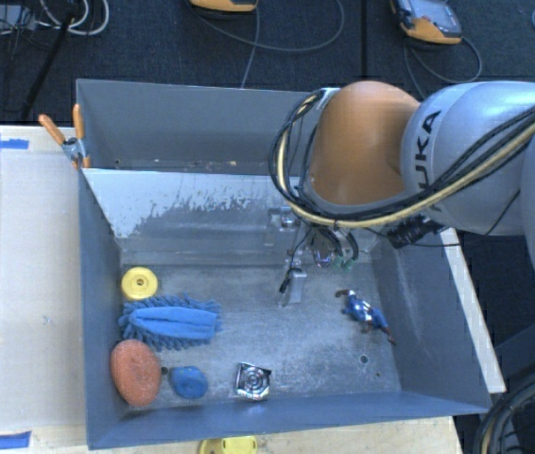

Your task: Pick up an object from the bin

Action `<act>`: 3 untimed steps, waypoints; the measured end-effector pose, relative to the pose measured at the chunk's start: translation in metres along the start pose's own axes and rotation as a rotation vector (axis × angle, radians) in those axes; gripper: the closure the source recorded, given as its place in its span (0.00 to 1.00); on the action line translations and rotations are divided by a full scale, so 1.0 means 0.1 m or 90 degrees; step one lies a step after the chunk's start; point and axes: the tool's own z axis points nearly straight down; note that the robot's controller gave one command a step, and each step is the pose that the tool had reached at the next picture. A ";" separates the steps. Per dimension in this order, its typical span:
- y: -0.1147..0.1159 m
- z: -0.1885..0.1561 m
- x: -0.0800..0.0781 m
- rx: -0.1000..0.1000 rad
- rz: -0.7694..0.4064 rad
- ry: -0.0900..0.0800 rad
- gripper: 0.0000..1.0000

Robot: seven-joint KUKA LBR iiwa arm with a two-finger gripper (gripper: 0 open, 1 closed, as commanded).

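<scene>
Currently your gripper (291, 288), its opening impossible to tell, is hanging mid-floor in the bin (182, 140), the blue toy (364, 312) lying nearby toward the right wall.

We see a rounded silver-grey arm (480, 149), black KUKA lettering (425, 146) right of its smooth orange dome cover (362, 140), black-and-yellow cables (288, 164) looping that cover, a grey metal gripper (291, 289) beneath.

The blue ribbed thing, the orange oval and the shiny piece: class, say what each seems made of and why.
Blue ribbed thing: probably soft fabric, matt, with fuzzy ridges. Orange oval: perhaps foam or sponge, matt and speckled. Shiny piece: likely metal or foil, with bright glints.
</scene>
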 end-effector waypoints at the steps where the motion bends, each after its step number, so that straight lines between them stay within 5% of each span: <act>1: 0.46 0.16 0.08 -0.001 -0.021 0.003 0.00; 2: 0.66 0.55 0.14 0.000 -0.113 -0.002 0.00; 3: 0.94 0.79 0.30 0.000 -0.093 0.003 0.00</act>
